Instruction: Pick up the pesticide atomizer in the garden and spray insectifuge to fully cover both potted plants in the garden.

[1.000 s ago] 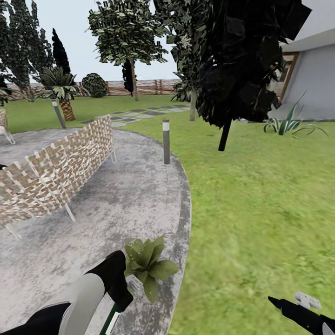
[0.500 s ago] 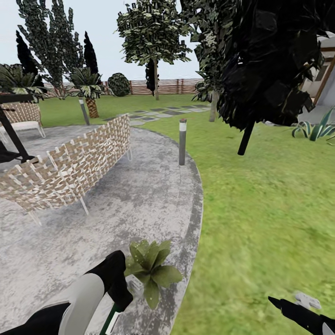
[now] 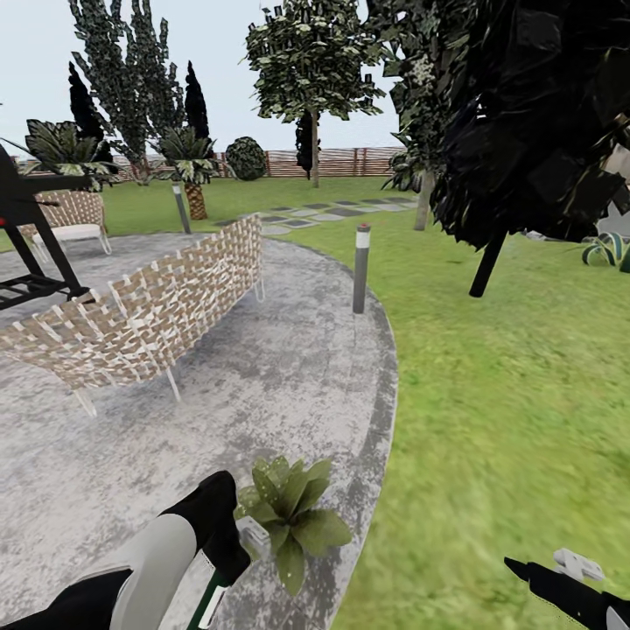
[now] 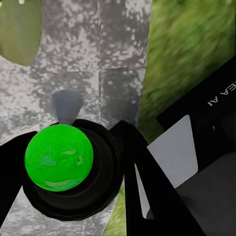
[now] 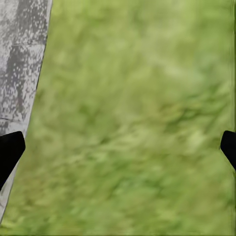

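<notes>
Grey paving (image 3: 262, 385): fills the left and middle of the frame, curving round.
Lawn (image 3: 507, 394): green grass on the right.
Fence (image 3: 350, 161): brown wooden slats, far at the top.
Wicker seat (image 3: 149, 315): on the paving, at the left.
Potted plant (image 3: 293, 516): low in the middle, near the paving's edge.
Left end effector (image 4: 73, 162): closed around the atomizer (image 4: 59, 157), its green round top showing.
Right end effector (image 5: 118, 147): open above grass.
</notes>
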